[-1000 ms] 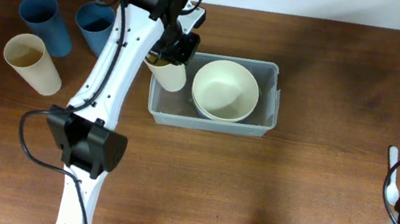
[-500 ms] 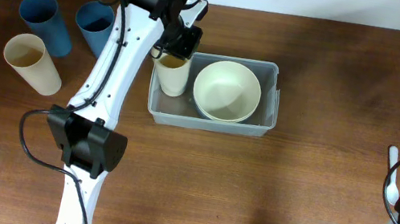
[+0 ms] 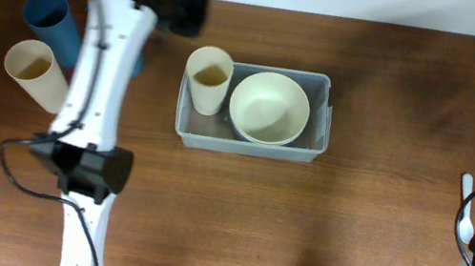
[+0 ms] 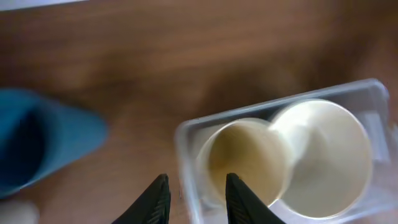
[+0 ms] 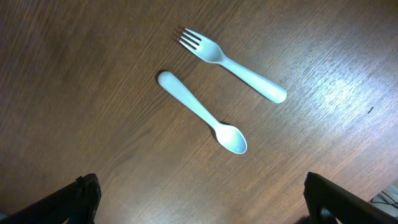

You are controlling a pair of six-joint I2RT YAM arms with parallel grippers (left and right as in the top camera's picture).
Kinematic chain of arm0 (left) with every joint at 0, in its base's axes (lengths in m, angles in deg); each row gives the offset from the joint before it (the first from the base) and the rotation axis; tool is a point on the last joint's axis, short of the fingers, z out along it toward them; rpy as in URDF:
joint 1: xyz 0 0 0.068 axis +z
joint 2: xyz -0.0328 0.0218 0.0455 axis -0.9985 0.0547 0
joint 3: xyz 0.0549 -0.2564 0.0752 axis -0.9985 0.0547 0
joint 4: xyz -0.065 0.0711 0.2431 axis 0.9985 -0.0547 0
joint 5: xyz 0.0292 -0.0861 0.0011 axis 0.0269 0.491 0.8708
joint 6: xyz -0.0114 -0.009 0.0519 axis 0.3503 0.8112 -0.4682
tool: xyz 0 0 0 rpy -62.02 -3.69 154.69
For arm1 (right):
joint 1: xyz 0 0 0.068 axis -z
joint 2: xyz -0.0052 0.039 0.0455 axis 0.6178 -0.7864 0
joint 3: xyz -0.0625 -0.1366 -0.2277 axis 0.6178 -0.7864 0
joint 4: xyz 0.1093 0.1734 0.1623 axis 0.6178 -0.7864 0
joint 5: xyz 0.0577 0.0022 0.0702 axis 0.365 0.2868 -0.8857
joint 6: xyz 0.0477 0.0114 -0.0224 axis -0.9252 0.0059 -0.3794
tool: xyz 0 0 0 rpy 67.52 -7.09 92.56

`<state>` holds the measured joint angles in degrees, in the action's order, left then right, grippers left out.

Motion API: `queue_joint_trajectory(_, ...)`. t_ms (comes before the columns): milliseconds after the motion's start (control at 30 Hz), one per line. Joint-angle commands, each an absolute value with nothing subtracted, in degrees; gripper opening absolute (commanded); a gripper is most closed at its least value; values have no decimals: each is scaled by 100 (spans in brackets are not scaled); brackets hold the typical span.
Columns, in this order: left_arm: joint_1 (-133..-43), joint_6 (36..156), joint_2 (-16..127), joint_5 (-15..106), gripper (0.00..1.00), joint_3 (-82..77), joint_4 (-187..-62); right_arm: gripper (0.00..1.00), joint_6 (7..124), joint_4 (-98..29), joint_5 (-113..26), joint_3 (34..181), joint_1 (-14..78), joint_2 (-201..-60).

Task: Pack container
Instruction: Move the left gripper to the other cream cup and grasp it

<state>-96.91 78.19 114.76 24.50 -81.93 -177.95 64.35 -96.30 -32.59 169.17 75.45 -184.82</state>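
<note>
Container, middle of the worktop, holds a cream bowl and a cream cup. Probably left to pack: two blue cups, second cream cup, fork, spoon. Left tool released, empty, near the container; right tool spread wide, empty.

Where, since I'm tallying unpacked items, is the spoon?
Right wrist view: the spoon lies beside the fork, apart. Overhead, both sit far right, away from the container.

Overhead camera looks straight down on the whole worktop. Left wrist camera looks down, close, sharing the container with it. Right wrist camera, close, shares the fork.
</note>
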Motion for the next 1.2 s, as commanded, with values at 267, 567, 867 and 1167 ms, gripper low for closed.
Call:
queue_joint_trajectory(267,-8039,8098,10438,1357,33,-8753,-18652,99,6391,-9628,-3189,16886,7519,-18405)
queue_joint_trajectory(567,-7842,7928,10374,682,36,-7629,-18649,99,6391,-9628,-3189,16886,7519,-18405)
queue_joint_trajectory(867,-7158,7989,10376,1065,37,-6309,-18549,99,6391,-9628,-3189,16886,7519,-18405)
queue_joint_trajectory(1167,-6887,7683,10379,1309,36,-5618,-18238,99,6391,-9628,-3189,16886,7519,-18405)
